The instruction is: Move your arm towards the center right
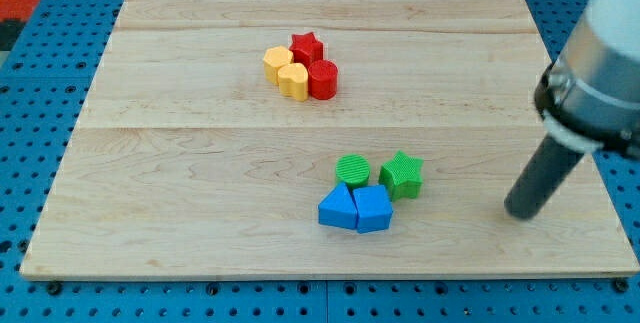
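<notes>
Tip (pixel 520 213) of my rod rests on the table (pixel 200 163) at the view's right, somewhat below the middle line and close to the right edge. It stands well apart from every block; the nearest is the green star (pixel 402 174), off to the view's left of it. The task asks only that the arm go to the centre right, and I judge this nearly done: the tip is already on the right side, and what is left seems a short slide toward the view's top to reach the middle height. No block lies in that path, so nothing should get knocked.

No claw is fitted on this arm, so there is nothing to be spread or pressed together; the rod touches no block.

Counting the blocks, there are eight in two clusters. Near the view's top centre: one red star (pixel 306 45), one red cylinder (pixel 322 79), and two yellow blocks, a yellow hexagon (pixel 277 62) and a yellow block (pixel 293 80) beside it, all crowded together. Lower, right of centre: one green cylinder (pixel 352 170), the one green star, and two blue blocks, a blue triangle (pixel 338 208) and a blue block (pixel 373 208), touching each other.
</notes>
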You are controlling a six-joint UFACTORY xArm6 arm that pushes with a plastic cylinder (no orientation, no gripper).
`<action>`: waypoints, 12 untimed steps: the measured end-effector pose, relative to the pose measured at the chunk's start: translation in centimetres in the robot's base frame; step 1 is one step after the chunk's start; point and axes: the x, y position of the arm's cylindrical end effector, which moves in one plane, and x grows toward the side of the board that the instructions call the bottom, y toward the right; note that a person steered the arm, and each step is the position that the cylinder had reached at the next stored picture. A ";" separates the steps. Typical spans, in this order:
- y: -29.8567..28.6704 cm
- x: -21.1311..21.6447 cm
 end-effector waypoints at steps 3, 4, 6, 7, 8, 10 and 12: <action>-8.0 -2.0; -8.0 -2.0; -7.5 -2.0; -4.6 -1.0; -3.9 2.7; -8.2 4.9; -9.4 3.8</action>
